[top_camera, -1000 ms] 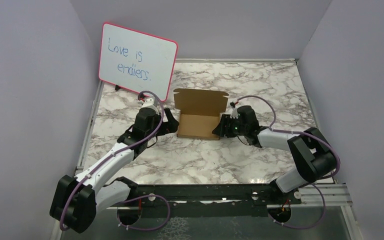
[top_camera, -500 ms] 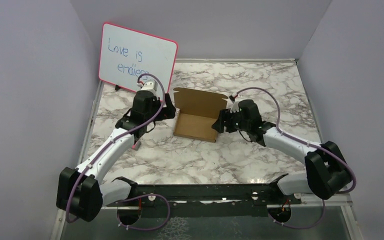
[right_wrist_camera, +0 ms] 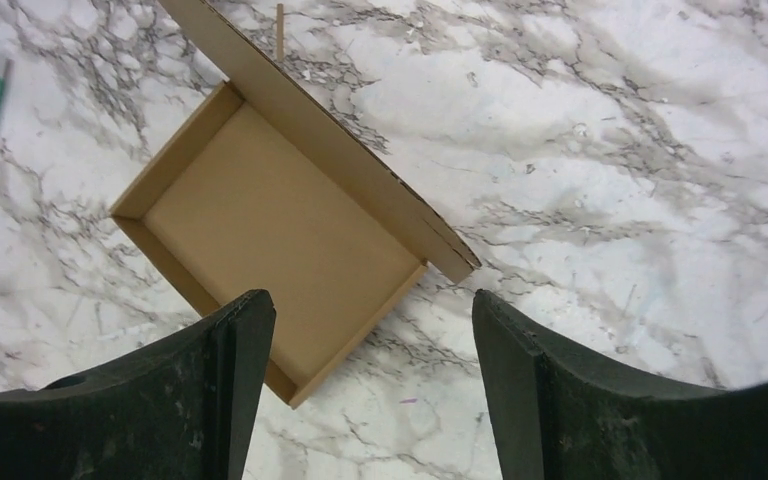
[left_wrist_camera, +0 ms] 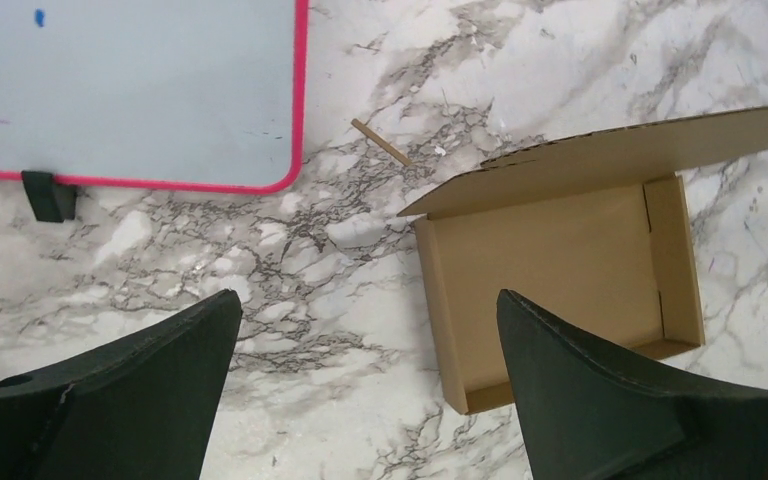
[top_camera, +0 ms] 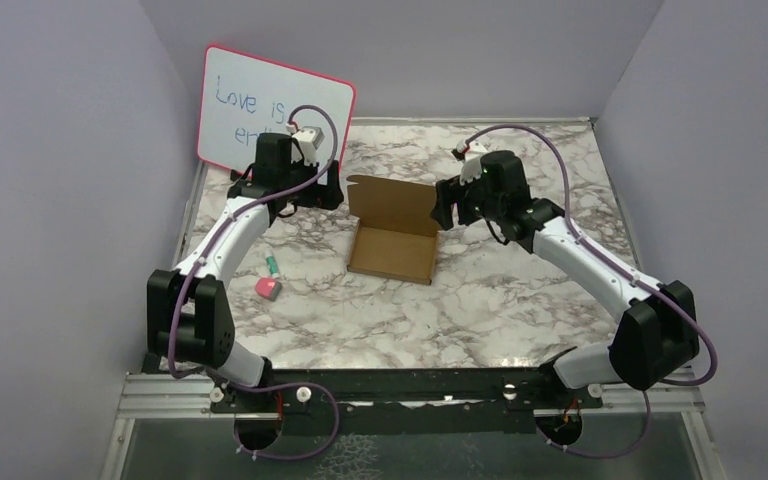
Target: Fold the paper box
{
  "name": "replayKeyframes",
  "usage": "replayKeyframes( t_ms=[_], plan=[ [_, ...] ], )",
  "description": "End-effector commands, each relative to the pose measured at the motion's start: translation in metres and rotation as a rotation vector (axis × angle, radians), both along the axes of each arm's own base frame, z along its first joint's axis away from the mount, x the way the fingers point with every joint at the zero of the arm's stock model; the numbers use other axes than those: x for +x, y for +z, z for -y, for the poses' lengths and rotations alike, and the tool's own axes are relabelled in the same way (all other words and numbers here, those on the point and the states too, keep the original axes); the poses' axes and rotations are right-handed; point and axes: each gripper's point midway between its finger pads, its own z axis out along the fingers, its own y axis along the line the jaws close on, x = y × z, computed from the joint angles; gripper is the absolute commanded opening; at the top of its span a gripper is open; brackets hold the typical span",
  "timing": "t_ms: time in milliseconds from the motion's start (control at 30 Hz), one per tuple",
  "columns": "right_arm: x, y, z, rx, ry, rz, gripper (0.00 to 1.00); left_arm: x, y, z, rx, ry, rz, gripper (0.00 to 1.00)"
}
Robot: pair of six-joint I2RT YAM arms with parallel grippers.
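Both grippers hang clear of the paper box, nothing in hand.

The paper box (top_camera: 392,245) sits on the marble table (top_camera: 520,300) near the middle, a shallow brown tray with its lid flap standing up along the far edge. The left gripper (left_wrist_camera: 365,310) hovers above the table off the box's left side, jaws spread wide and empty, with the pink-framed whiteboard (top_camera: 275,115) just behind it. The right gripper (right_wrist_camera: 370,305) is up over the box's right end, fingers apart too, gripping nothing and touching no cardboard. A thin wooden stick (left_wrist_camera: 380,142) lies just beyond the lid. Off to the left, well apart from the box, rest a pink-and-grey block and a small green-and-white tube (top_camera: 268,285), possibly a glue stick; it's too small to call.
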Motion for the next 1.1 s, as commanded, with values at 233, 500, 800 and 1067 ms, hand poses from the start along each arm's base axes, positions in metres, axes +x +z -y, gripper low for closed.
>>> replayKeyframes(
  t_ms=[233, 500, 800, 1067],
  plan=[
    [0.015, 0.016, 0.032, -0.157, 0.202, 0.038, 0.71, 0.026, 0.04, 0.028, 0.082, -0.441, 0.207, 0.98],
    [0.013, 0.011, 0.015, -0.126, 0.447, 0.028, 0.58, 0.032, 0.049, 0.048, 0.089, -0.69, 0.276, 0.91],
    [0.023, 0.008, 0.02, -0.172, 0.435, 0.032, 0.5, 0.036, 0.041, 0.059, 0.051, -0.766, 0.263, 0.73],
    [0.026, 0.017, 0.013, -0.145, 0.453, 0.039, 0.38, 0.038, 0.04, 0.062, 0.043, -0.781, 0.256, 0.5]
  ],
)
